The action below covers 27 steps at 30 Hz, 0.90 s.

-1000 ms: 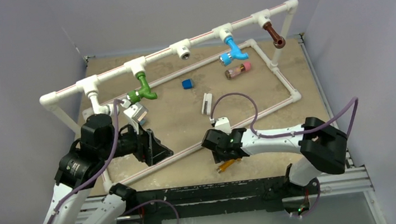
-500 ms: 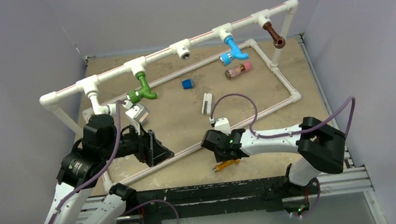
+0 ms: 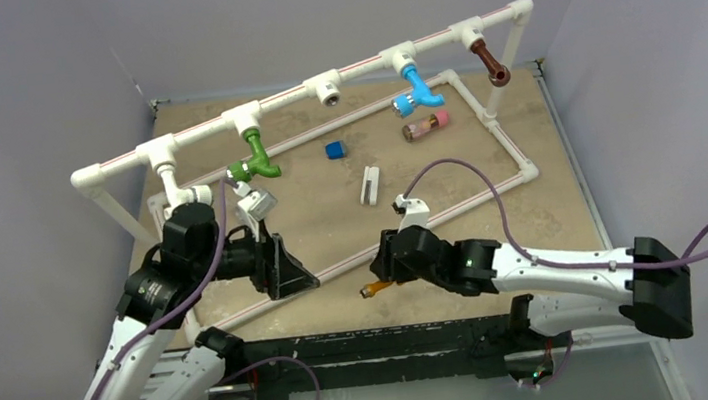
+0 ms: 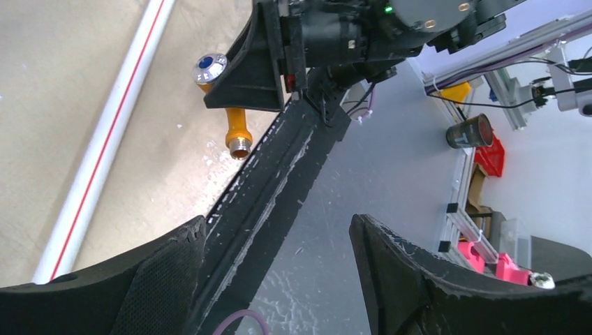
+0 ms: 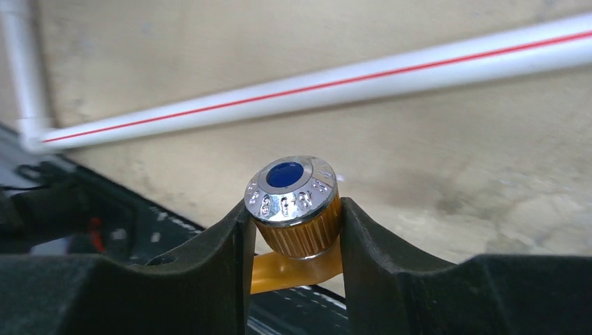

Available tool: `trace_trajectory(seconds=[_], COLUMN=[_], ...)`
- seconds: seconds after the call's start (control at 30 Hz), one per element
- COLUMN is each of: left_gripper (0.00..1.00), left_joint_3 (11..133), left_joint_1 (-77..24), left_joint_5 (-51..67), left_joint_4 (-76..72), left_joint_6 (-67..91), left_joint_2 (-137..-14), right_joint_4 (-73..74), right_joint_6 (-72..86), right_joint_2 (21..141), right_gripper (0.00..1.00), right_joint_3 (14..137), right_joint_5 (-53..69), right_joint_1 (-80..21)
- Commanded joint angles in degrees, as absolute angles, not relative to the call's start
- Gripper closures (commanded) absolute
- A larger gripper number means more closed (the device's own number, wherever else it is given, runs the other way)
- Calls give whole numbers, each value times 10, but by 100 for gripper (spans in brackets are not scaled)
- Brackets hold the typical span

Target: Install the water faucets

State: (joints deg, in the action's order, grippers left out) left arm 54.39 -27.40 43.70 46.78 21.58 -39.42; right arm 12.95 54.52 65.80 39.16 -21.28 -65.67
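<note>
So, the green faucet [image 3: 255, 163], blue faucet [image 3: 415, 90] and brown faucet [image 3: 489, 62] are fitted. My right gripper [image 5: 293, 209] pinches the orange faucet [image 5: 297, 206] at the counter's [image 3: 332, 223] near edge, and I judge the middle tee [image 3: 325, 89] unfilled. My left gripper [image 4: 278, 222] gapes empty.

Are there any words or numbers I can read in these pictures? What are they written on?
No text here can be read for sure.
On the shiny cap of the orange faucet: tiny raised marks around the rim, too small and blurred to read.
On the white pipe: only a red stripe, no letters.
On the dark can beyond the table: a pale patch, too blurred to read.
</note>
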Motion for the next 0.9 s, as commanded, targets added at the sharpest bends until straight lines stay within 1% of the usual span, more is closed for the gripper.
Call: trace_trajectory(seconds=[0.0, 0.17, 0.37, 0.5, 0.6, 0.87], left_gripper=[26, 26, 26, 26, 25, 25], left_joint_3=[512, 470, 435, 411, 394, 377], left_joint_1=[-273, -273, -273, -273, -273, -273], left_joint_5=[487, 510, 496, 484, 468, 425], left_joint_4=[407, 368, 353, 332, 313, 286], left_joint_6=[262, 304, 319, 342, 359, 389], left_joint_2=[-384, -385, -385, -384, -381, -400], right_joint_4=[17, -56, -116, -96, -51, -11], right_joint_6=[560, 558, 564, 580, 609, 643], right_joint_2=[620, 600, 590, 614, 648, 715], right_gripper=[100, 100, 100, 100, 100, 100], right_joint_3=[376, 374, 375, 408, 443, 514], right_joint_5=[-222, -269, -299, -327, -350, -360], right_joint_1=[-687, -720, -728, -729, -729, -731])
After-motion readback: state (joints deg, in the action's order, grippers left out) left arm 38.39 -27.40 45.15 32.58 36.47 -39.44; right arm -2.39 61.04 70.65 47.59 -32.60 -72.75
